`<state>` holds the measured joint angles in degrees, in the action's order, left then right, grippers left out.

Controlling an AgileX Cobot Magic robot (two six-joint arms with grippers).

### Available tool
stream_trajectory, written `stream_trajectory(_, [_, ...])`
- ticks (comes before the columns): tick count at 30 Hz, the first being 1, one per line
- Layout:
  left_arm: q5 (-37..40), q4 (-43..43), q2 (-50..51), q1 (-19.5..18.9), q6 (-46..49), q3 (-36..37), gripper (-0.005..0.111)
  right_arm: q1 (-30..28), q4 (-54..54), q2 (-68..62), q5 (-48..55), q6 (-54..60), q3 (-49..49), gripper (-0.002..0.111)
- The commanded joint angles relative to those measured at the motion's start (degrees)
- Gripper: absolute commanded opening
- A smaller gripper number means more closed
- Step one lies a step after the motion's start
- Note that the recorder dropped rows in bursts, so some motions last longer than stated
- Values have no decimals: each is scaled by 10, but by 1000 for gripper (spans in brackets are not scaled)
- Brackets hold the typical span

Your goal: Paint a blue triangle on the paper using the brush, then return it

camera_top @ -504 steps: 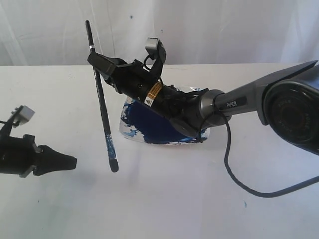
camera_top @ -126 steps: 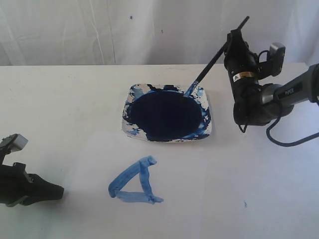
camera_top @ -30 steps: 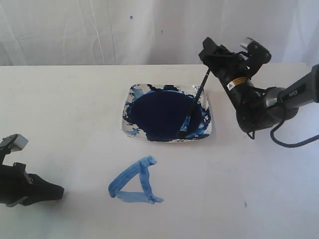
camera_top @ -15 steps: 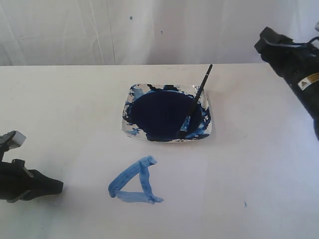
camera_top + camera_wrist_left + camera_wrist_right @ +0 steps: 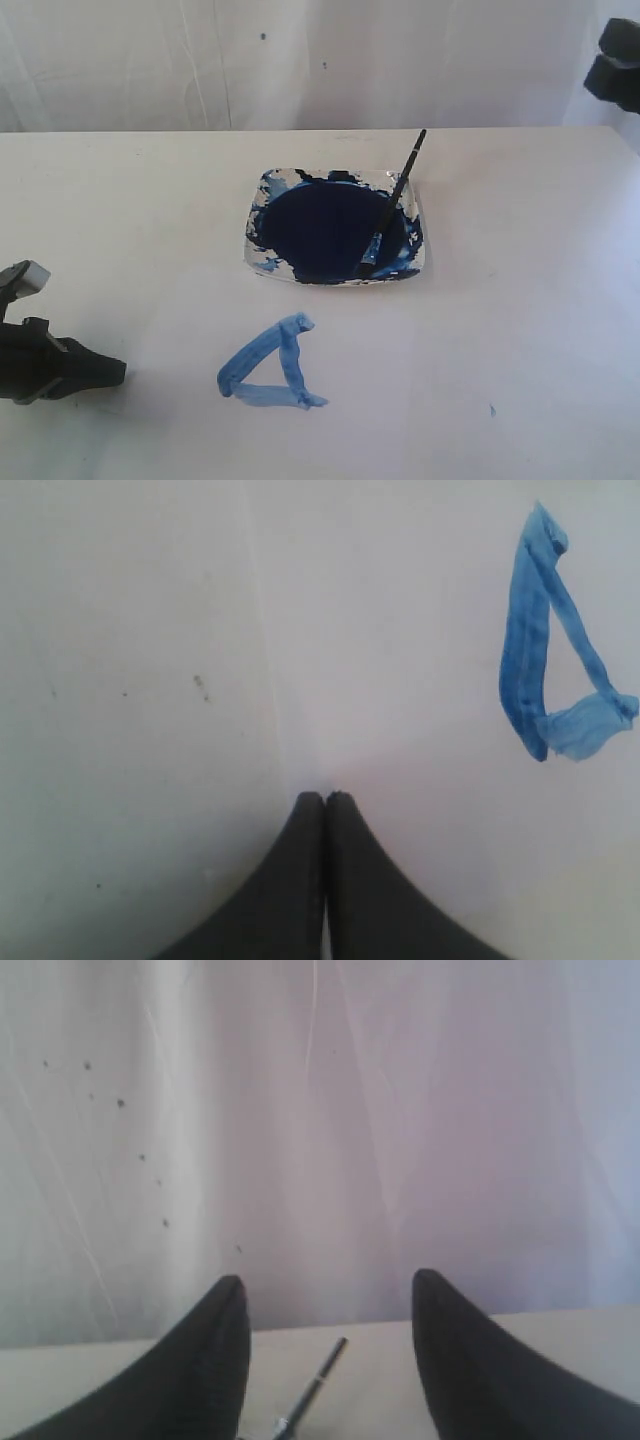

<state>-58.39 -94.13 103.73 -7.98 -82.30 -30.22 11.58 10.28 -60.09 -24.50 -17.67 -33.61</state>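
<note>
The brush (image 5: 393, 200) lies free in the paint dish (image 5: 256, 262), its tip in the dark-blue paint and its black handle sticking out over the far right rim. Its handle end (image 5: 325, 1365) shows below my right gripper (image 5: 325, 1280), which is open and empty. In the exterior view that right gripper (image 5: 605, 58) hangs high at the right edge, far from the dish. The blue triangle (image 5: 255, 352) sits on the paper (image 5: 350, 370) in front of the dish, and the same triangle (image 5: 530, 670) shows in the left wrist view. My left gripper (image 5: 122, 373), also (image 5: 325, 798), rests shut at the paper's left edge.
A white curtain (image 5: 320, 60) hangs behind the table. The paper's left edge (image 5: 268, 630) runs just ahead of the left fingertips. A small blue speck (image 5: 491, 409) marks the table at the front right.
The right gripper has pulled away from the brush's handle, up and to the right edge of the exterior view. The brush has been set down leaning in the dish. The left arm has come down to the table and a little to the left.
</note>
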Motion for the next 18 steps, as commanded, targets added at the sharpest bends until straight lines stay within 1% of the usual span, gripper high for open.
stream_trajectory(1, [11, 1, -3, 4, 2, 4, 0, -4, 2, 76, 142, 106, 4, 47])
stream_trajectory(4, [11, 1, -3, 4, 2, 4, 0, -4, 2, 99, 194, 106, 4, 47])
stream_trajectory(8, [-3, 1, -3, 4, 2, 4, 0, -1, 1, 105, 214, 111, 5, 47])
stream_trajectory(13, [-9, -2, -3, 4, -4, 4, 0, -1, -2, 105, 192, 112, 17, 47])
stream_trajectory(15, [-29, -17, -3, 4, -14, 4, 0, -1, -2, 105, 187, 95, 18, 47])
stream_trajectory(18, [-75, -12, -4, 4, -23, 4, 0, -1, -2, 106, 179, 74, 18, 47])
